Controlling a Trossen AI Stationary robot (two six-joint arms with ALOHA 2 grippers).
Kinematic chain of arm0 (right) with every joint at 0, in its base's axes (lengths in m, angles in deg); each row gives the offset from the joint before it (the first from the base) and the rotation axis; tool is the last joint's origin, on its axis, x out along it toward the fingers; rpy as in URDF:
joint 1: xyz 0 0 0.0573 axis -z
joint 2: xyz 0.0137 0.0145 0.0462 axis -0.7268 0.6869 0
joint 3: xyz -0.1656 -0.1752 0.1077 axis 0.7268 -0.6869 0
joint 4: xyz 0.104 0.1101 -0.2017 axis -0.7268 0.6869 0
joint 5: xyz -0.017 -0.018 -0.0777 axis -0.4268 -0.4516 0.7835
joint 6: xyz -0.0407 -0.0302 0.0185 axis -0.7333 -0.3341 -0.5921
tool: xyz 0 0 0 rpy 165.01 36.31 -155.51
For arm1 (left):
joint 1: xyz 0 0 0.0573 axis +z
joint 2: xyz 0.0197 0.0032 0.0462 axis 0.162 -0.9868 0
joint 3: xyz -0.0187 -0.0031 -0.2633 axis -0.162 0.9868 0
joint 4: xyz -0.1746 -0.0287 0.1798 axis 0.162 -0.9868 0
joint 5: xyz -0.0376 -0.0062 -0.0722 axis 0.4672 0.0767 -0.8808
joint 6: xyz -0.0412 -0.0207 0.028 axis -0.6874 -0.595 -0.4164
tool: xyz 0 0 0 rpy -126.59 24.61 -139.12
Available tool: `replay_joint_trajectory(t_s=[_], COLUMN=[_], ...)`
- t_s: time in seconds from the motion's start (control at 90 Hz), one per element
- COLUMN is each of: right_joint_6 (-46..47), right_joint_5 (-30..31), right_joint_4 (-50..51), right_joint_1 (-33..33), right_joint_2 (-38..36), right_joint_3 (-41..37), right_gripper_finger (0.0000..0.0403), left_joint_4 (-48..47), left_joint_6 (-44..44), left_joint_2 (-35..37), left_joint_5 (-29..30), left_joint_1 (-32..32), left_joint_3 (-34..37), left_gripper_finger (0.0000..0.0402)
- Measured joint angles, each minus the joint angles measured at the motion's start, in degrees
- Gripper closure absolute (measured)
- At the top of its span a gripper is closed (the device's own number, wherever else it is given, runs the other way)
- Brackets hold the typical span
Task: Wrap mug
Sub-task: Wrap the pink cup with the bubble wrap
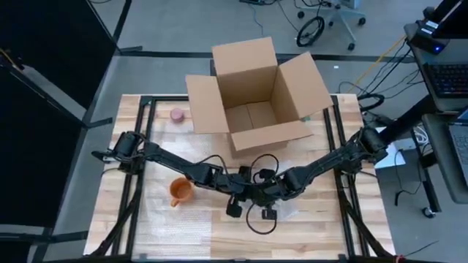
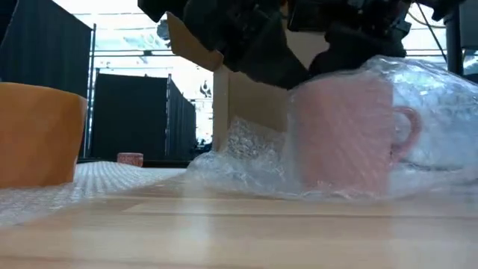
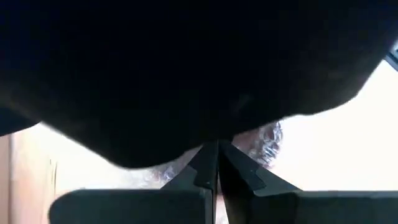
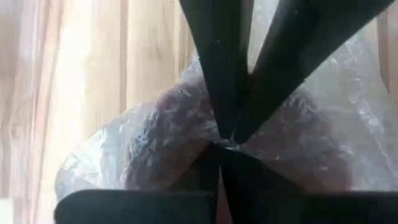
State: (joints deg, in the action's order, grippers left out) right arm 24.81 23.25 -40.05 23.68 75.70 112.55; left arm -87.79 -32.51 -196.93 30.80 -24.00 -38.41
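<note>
A pink mug (image 2: 340, 134) stands upright on the table, covered in clear bubble wrap (image 2: 426, 112); its handle (image 2: 407, 127) shows through the wrap. In the high view the two grippers hide it. My left gripper (image 1: 247, 191) and my right gripper (image 1: 262, 193) meet tip to tip right above it, both shut. In the right wrist view the pink mug (image 4: 168, 124) shows through the wrap under my right gripper (image 4: 221, 149). An orange mug (image 1: 180, 191) stands bare on a second bubble wrap sheet (image 1: 157, 219) to the left. My left gripper has its fingers (image 4: 217, 74) closed where the bubble wrap gathers (image 4: 239, 142) over the mug's top, coming down at a slant. Its own wrist view shows shut fingertips (image 3: 217, 168) but not the wrap between them. My right gripper pinches the same gathered wrap (image 4: 214, 144) between its two fingers, from above and from the opposite side. The wrap drapes down around the mug, which stands on the table.
An open cardboard box (image 1: 256, 95) stands at the table's far middle, flaps spread. A small pink round object (image 1: 177, 115) lies left of it. Loose cables (image 1: 259, 219) hang below the wrists. Bare wood lies near the front right.
</note>
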Motion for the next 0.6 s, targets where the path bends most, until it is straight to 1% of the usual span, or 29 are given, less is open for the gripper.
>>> replay_joint_trajectory(t_s=[0.256, 0.356, 0.4, 0.456, 0.533, 0.6], right_joint_6=[0.79, 3.77, 5.19, 7.31, 9.68, 11.61], right_joint_5=[-0.27, -0.33, 0.69, 1.13, 1.41, 2.59], right_joint_4=[6.95, 10.12, 10.09, 10.61, 13.86, 14.05], right_joint_1=[0.00, -0.05, -0.21, -0.43, -0.50, -0.77], right_joint_2=[-0.73, -2.33, -3.30, -4.96, -6.85, -8.83], right_joint_3=[3.88, 4.30, 4.68, 5.17, 4.90, 4.76], right_gripper_finger=[0.0403, 0.0403, 0.0403, 0.0403, 0.0403, 0.0403], left_joint_4=[0.50, 0.25, -1.06, 0.09, -1.28, -0.33], left_joint_6=[-0.02, -0.11, -0.15, -0.17, -0.17, -0.17], left_joint_2=[0.09, 0.13, 0.03, -0.36, -0.20, -0.32], left_joint_5=[0.04, 0.13, 0.07, 0.06, -0.03, -0.15], left_joint_1=[0.06, 0.14, 0.15, 0.10, 0.09, 0.09], left_joint_3=[-0.10, 0.10, 0.24, 0.08, 0.35, 0.26], left_gripper_finger=[0.0401, 0.0401, 0.0401, 0.0401, 0.0401, 0.0401])
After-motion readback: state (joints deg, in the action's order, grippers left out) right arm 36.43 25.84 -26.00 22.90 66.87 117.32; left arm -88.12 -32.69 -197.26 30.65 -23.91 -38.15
